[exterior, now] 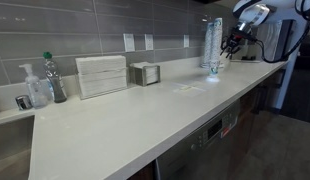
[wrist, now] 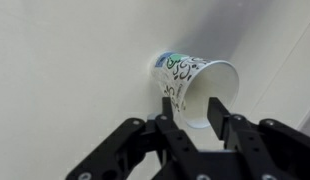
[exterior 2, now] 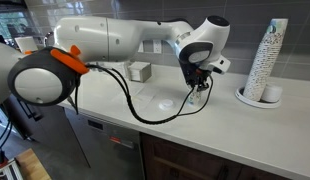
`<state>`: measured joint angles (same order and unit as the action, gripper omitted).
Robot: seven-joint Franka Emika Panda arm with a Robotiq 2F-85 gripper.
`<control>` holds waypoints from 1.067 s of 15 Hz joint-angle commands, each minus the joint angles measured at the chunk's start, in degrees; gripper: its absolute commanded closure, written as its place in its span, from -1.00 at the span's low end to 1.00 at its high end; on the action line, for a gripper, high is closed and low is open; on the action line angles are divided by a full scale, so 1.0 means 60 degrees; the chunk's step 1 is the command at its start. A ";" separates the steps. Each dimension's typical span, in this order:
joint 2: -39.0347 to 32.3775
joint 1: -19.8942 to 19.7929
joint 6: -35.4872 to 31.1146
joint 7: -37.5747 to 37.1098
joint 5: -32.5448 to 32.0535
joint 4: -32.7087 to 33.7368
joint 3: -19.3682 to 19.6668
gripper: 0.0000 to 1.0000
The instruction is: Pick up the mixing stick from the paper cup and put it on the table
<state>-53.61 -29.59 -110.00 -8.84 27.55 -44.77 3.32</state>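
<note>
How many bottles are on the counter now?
2: a clear pump bottle and a green-capped bottle beside it, at the countertop end away from the arm. Others may be hidden.

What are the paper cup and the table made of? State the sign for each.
The paper cup: likely thin coated paper; matte white inside, printed pattern outside. The table: smooth off-white with a faint sheen; perhaps laminate or solid surface, cannot tell which.

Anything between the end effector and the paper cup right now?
Nothing shows. In the wrist view the end effector directly frames the open mouth of the paper cup, with only bare table around it.
</note>
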 commanded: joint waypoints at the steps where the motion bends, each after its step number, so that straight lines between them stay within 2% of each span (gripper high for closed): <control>1: -0.0784 -0.0223 0.0314 -0.0427 -0.0107 0.1137 -0.0310 0.51; 3: -0.1013 -0.0238 0.0308 -0.0580 -0.0151 0.1421 -0.0353 0.54; 5: -0.1218 -0.0242 0.0338 -0.0713 -0.0217 0.1678 -0.0377 0.36; 7: -0.1408 -0.0242 0.0360 -0.0829 -0.0283 0.1924 -0.0399 0.32; 8: -0.1359 -0.0137 0.0283 -0.0769 -0.0084 0.1774 -0.0189 0.26; 9: -0.1553 -0.0246 0.0365 -0.0875 -0.0329 0.2104 -0.0435 0.36; 10: -0.1447 -0.0137 0.0278 -0.0785 -0.0105 0.1876 -0.0200 0.67; 13: -0.1441 -0.0118 0.0379 -0.0837 -0.0142 0.1877 -0.0171 1.00; 16: -0.1318 -0.0096 0.0424 -0.0910 -0.0176 0.1758 -0.0117 1.00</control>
<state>-60.71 -30.03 -109.75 -12.61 27.01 -36.11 2.27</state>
